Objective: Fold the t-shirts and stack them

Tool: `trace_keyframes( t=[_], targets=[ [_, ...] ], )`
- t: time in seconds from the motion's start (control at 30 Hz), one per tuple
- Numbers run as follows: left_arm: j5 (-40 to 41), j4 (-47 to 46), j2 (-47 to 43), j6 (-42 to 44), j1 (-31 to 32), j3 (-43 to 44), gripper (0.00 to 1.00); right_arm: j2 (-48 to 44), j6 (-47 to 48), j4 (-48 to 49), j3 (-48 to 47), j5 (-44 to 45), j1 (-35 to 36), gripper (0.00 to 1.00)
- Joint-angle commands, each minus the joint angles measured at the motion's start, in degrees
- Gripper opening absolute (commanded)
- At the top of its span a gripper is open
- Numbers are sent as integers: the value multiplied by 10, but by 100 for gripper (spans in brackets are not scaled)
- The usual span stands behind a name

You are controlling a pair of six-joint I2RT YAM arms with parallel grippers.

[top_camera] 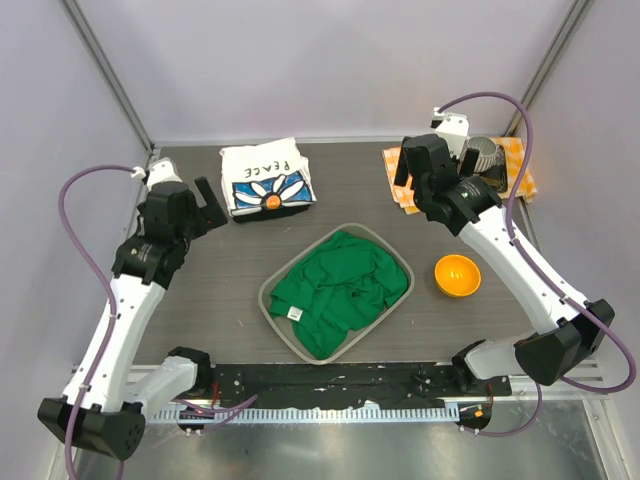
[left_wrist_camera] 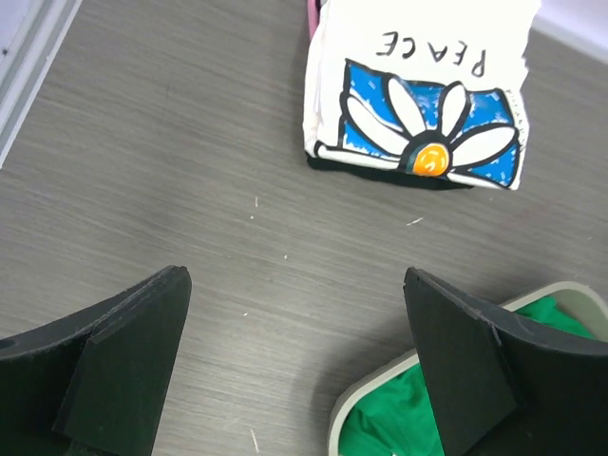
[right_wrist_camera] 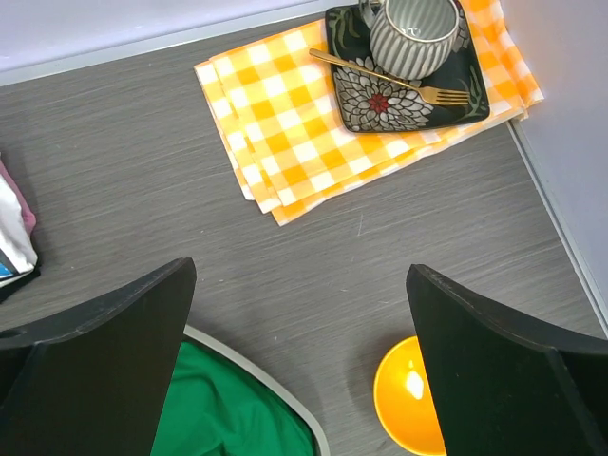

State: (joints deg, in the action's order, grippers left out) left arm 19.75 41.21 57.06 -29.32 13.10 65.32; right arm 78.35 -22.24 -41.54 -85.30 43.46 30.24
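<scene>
The bright green t-shirt lies crumpled in a grey tray at the table's middle, its white neck label facing up. It also shows in the left wrist view and the right wrist view. The white "PEACE" daisy t-shirt lies folded at the back left and shows in the left wrist view. My left gripper is open and empty, held above the table left of the folded shirt. My right gripper is open and empty, held above the back right.
An orange-and-white checked cloth lies at the back right, bearing a dark flowered plate, a grey ribbed cup and a gold fork. An orange bowl stands right of the tray.
</scene>
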Motion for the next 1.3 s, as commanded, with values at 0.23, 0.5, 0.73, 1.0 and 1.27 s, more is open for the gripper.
trace_keyframes(
  t=[0.23, 0.5, 0.73, 1.0, 1.27],
  targets=[
    [-72, -46, -13, 0, -3, -62, 100, -17, 23, 31, 5, -105, -1, 100],
    [-164, -63, 2, -41, 62, -125, 100, -15, 59, 33, 43, -216, 15, 100],
    [-74, -96, 65, -87, 229, -122, 100, -3, 53, 35, 101, -208, 27, 100],
    [-9, -109, 244, -112, 384, -70, 100, -16, 42, 42, 145, -198, 27, 100],
    [44, -86, 409, -99, 431, 12, 100, -35, 46, 45, 168, -206, 28, 100]
  ],
)
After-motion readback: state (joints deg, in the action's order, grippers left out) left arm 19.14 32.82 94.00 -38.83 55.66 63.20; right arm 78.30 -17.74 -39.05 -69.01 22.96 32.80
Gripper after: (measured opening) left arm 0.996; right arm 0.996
